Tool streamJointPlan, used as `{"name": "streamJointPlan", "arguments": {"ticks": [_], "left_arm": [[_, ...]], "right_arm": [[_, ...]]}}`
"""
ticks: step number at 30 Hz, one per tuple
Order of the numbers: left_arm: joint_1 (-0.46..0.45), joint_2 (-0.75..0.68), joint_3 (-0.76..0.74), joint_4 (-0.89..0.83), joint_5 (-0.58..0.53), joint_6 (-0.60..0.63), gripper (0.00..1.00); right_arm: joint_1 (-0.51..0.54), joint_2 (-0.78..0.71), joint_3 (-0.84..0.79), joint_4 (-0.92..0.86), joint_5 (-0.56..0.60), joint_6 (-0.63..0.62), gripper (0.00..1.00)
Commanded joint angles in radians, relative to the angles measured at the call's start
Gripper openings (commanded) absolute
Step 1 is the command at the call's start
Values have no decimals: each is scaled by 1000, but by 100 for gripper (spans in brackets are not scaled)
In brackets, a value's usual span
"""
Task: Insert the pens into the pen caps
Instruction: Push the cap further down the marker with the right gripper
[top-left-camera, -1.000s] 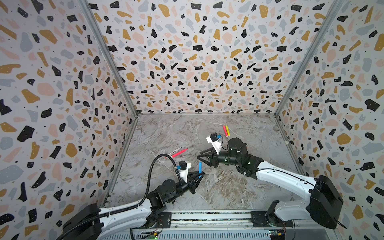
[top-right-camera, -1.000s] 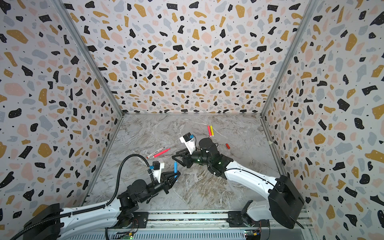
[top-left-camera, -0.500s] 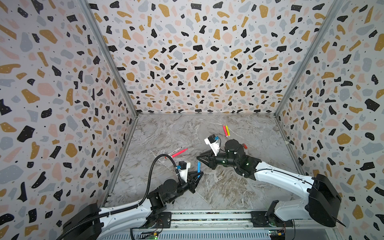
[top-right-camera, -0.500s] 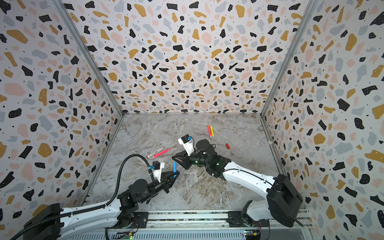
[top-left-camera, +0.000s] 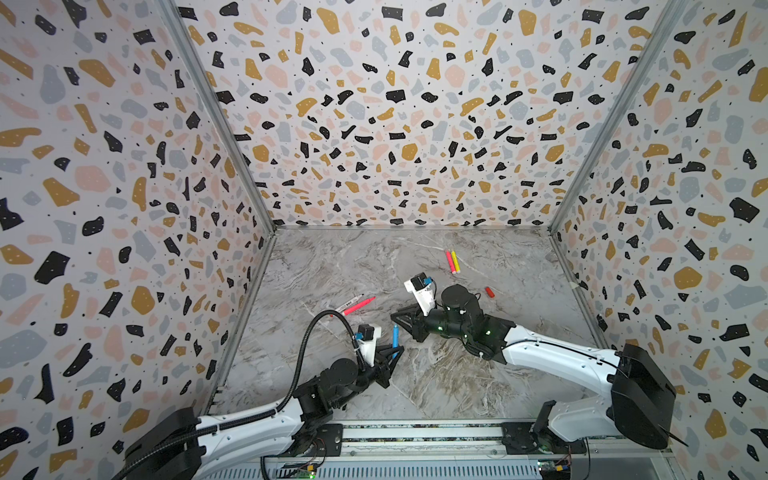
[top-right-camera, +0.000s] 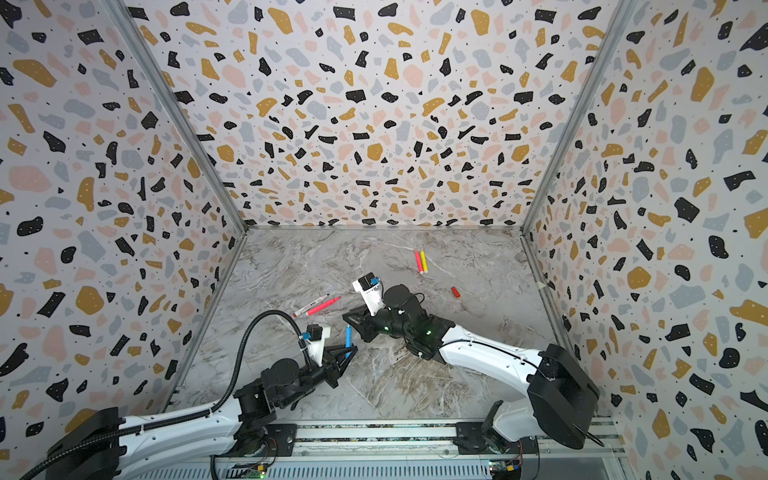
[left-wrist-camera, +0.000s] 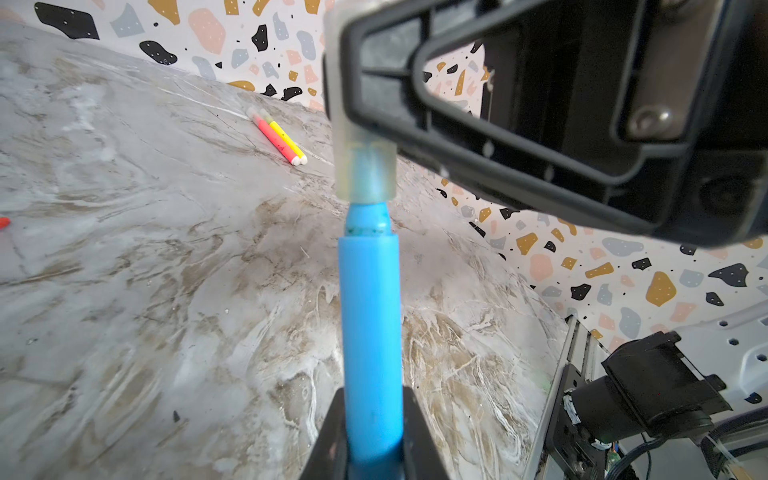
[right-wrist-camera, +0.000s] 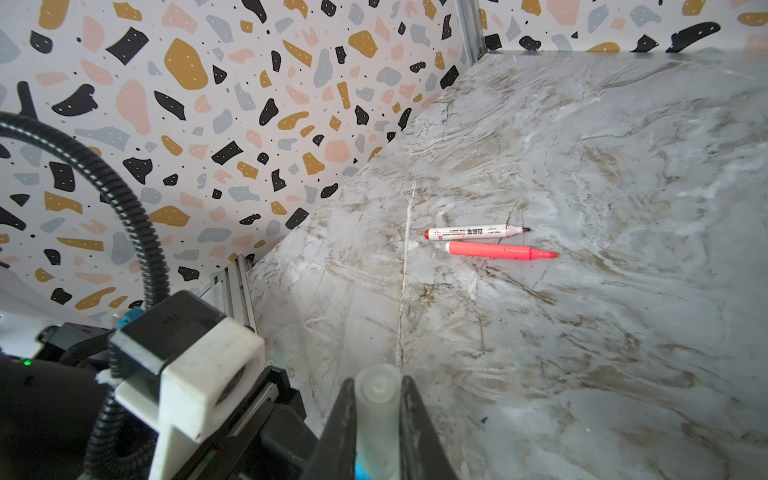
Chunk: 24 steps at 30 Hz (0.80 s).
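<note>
Terrazzo-patterned walls close in a marble-look counter (top-left-camera: 457, 382). At the lower centre of both top views, nearest the rail, the left jaws are clamped on the lower barrel of the blue pen (left-wrist-camera: 370, 324) and hold it upright. Meeting it from the right, the right jaws are closed on a clear cap (left-wrist-camera: 365, 174), pinched between them in the right wrist view. The left wrist view shows the cap's mouth over the pen's tip, with a band of narrower blue neck bare between the cap and the barrel's shoulder. The step in hand looks like seating this cap, and it seems only partly on. The next move calls for a straight push along the pen's axis, both grips firm, until the cap meets the shoulder. Farther back, left of centre, a white pen (right-wrist-camera: 471, 232) and a pink pen (right-wrist-camera: 498, 251) lie side by side with their tips uncovered. The white barrel carries dark print beside a small red mark, too small to read. To the right lies a red cap (top-left-camera: 490, 292), and nearest the back wall a second pink pen (top-left-camera: 449, 261) touches a yellow pen (top-left-camera: 455, 261). No brand is legible anywhere.
</note>
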Motion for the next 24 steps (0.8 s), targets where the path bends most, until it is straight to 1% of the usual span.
{"name": "streamJointPlan", "arguments": {"ticks": [1, 4, 8, 11, 14, 18, 24], "left_arm": [[5, -52, 3, 127, -28, -6, 0], [5, -75, -14, 151, -25, -19, 0], [5, -86, -28, 168, -20, -21, 0], [5, -85, -33, 172, -16, -19, 0], [5, -84, -36, 177, -9, -19, 0], [5, -85, -35, 180, 3, -13, 0], [5, -72, -33, 191, 28, -1, 0]], "right_arm": [[26, -5, -40, -26, -24, 19, 14], [28, -29, -75, 11, -39, 30, 19], [28, -86, -128, 78, -62, 40, 40], [18, -141, -143, 84, -45, 36, 47], [-22, -167, -122, 53, -54, 35, 48], [-68, -171, -73, 24, -96, 25, 50], [-83, -137, 4, 11, -183, 11, 51]]}}
